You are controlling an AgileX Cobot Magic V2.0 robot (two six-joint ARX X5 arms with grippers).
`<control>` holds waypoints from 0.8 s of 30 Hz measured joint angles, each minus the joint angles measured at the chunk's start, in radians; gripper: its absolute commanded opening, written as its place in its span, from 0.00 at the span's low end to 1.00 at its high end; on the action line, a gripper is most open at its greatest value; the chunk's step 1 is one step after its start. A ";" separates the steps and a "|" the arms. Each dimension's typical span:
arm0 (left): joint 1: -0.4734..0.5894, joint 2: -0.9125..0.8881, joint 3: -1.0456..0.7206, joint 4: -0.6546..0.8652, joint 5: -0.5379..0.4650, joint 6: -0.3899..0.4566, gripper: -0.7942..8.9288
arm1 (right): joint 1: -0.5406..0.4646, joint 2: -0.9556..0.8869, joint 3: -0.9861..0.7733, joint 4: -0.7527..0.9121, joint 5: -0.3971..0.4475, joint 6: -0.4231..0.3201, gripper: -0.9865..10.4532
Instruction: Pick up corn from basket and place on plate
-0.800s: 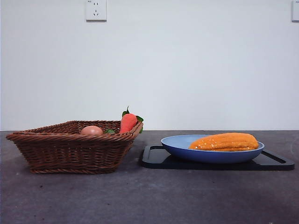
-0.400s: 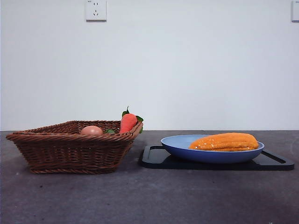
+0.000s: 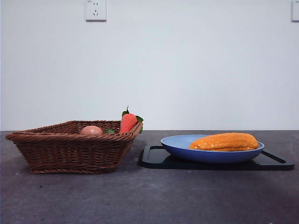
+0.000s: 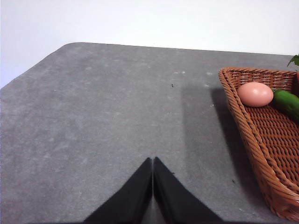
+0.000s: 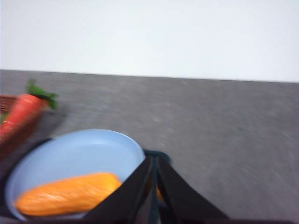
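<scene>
Since I compare the front view across the last second: nothing on the table has shifted, so I judge the placing done.
Corn: the corn [image 3: 225, 142] lies lengthwise in the plate [image 3: 187, 151], just below and ahead of my right gripper [image 5: 153, 161], no jaw touching it that I can see.
Right gripper: jaws pressed together, holding nothing; its wrist picture is blurred, so I take the arm to be moving, probably away from the plate.
Left gripper: the left gripper [image 4: 153, 161] has its jaws closed on nothing and hangs over bare table [image 4: 103, 116], with the basket [image 4: 261, 158] off to its side.
Basket: I still see the egg [image 3: 91, 130] and the carrot [image 3: 127, 122] in it; a green piece [image 4: 287, 102] lies beside the egg.
Tray: the black tray [image 3: 275, 162] sits under the plate.
Meaning: the task looks complete; what I have left is parking the arms.
</scene>
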 measured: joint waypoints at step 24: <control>0.000 0.000 0.000 0.000 0.000 0.000 0.09 | -0.134 -0.299 -0.227 -0.116 0.002 -0.014 0.09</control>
